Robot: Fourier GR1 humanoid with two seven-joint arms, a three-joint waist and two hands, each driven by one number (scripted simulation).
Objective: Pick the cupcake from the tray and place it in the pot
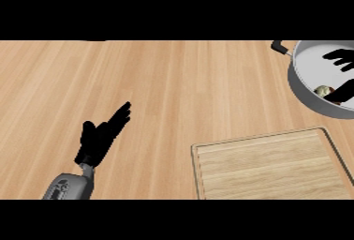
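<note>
Showing: worktop from above
Left hand: 8 o'clock, fingers straight, holding nothing
Right hand: 2 o'clock, over pot, fingers' state unclear
Cupcake: inside pot
Tray: 5 o'clock

Even, bright, diffuse illumination over the light wooden counter; no glare or hot spots on the grain. The pale wooden rectangular tray casts only a thin dark line along its raised rim. The grey metal round pot shows smooth shading on its inner wall. The black left hand reads as a flat silhouette with no surface detail and no cast shadow.
</note>
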